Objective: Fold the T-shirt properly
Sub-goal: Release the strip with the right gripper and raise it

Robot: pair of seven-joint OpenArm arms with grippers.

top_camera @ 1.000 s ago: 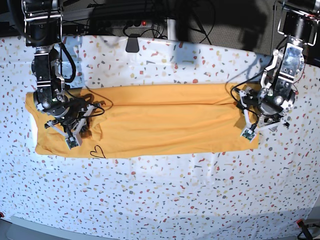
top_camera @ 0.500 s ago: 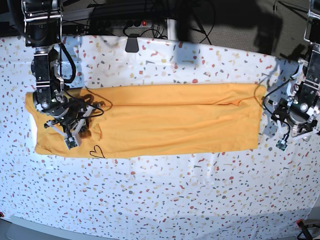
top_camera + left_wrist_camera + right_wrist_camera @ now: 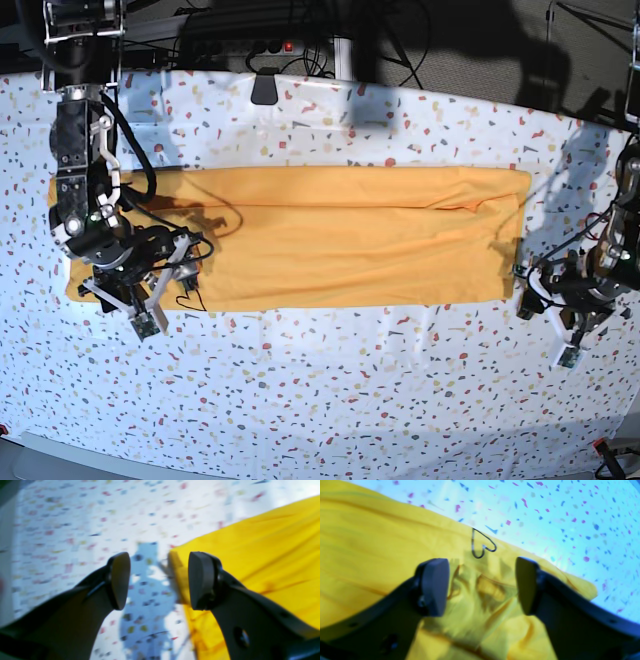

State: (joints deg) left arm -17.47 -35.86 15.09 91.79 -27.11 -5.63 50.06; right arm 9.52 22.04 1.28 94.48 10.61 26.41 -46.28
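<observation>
I saw the T-shirt [image 3: 340, 238] lying flat across the middle of the speckled counter [image 3: 330, 400] as a long orange band, already folded lengthwise with a crease running along it. I judged that fold finished, with both arms letting go before the next one.

My right claw [image 3: 481, 587], at the left of the base view, stood wide open well above the bunched cloth at that end of the shirt and gripped nothing. My left claw [image 3: 158, 580], at the right of the base view, was only partly open and empty, off the shirt's end and over bare counter.

I judged that the next move called for each claw to take one end of the band, or for one claw to take an end and carry it over to the other, folding the strip crosswise. The grip would need to catch every layer at the edge so that the fold underneath did not slide apart.

The base view gave me the whole band and both arms at its ends. The right wrist view showed what the base view barely did: the small black heart outline [image 3: 482, 545] near the shirt's edge, and rumpled folds between the jaws. The blurred left wrist view showed the shirt's corner lying between the jaws, with the claw's shadow on the counter.
</observation>
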